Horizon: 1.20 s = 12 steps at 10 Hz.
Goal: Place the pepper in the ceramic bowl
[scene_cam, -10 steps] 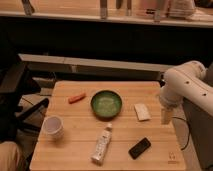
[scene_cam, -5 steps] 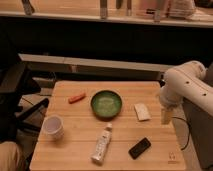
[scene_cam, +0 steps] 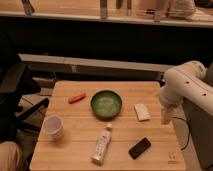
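Gripper at the table's right edge, jaws spread wide and holding nothing.

The gripper (scene_cam: 165, 116) hangs off the white arm (scene_cam: 186, 85), pointing down just past the wooden table (scene_cam: 70, 150) edge. A white block (scene_cam: 142, 112) is the nearest thing to the jaws, with the ceramic bowl (scene_cam: 93, 109) beyond it. The pepper (scene_cam: 76, 98) lies well apart on bare wood past the bowl's far side. Below the jaws' level, toward the near edge, lie a dark flat object (scene_cam: 139, 148), a white tube (scene_cam: 102, 145) and a white cup (scene_cam: 53, 126), with open wood between them. The arm's base is cut off at the picture edge, and the fingertips are hard to make out.
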{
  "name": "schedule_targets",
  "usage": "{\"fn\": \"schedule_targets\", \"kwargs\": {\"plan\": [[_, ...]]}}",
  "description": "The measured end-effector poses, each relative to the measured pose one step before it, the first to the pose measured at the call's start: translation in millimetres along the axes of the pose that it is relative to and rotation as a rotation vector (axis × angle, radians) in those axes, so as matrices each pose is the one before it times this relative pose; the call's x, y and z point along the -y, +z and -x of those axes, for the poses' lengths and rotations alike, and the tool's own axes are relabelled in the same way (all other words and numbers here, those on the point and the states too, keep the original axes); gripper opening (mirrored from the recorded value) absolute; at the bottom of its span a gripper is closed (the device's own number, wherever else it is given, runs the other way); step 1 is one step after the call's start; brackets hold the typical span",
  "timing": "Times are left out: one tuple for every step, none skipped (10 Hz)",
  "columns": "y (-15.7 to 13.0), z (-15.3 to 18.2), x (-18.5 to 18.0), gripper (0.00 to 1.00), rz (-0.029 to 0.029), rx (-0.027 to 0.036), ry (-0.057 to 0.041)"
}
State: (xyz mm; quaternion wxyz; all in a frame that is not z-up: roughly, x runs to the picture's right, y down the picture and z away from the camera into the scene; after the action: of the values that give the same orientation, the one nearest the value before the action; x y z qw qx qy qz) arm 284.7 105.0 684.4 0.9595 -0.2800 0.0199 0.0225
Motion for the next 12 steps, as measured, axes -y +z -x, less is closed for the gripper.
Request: {"fn": "schedule_targets", "kwargs": {"plan": [[-0.75,-0.13,0.19,0.8,-0.0011,-0.00091,-0.00007],[-0.44,0.01,0.08,0.8,-0.00057,-0.00025,-0.00008],[-0.03,-0.07,0.03,0.8,-0.00011,-0.00014,0.0001],[0.04,0.06,0.0,0.8,0.00006,0.00006,-0.00012],[-0.05,-0.03,0.02,0.8,-0.00009,-0.00002,0.00005],[-0.01,0.08,0.01,0.8,-0.00002,0.00009,-0.00008],[0.02,-0.05,0.0,0.8,0.00003,-0.00013,0.00004],[0.08,1.44,-0.02,0.8,-0.00155,-0.00145,-0.00493],[-1.06,8.7,3.65,0.8,-0.0086,-0.00442,-0.01993],[-0.77,13.56,4.72,0.8,-0.0089,-0.00374,-0.02373],[-0.9,14.17,4.19,0.8,-0.00734,-0.00333,-0.02015],[-0.94,20.06,5.79,0.8,-0.00859,-0.00346,-0.028]]}}
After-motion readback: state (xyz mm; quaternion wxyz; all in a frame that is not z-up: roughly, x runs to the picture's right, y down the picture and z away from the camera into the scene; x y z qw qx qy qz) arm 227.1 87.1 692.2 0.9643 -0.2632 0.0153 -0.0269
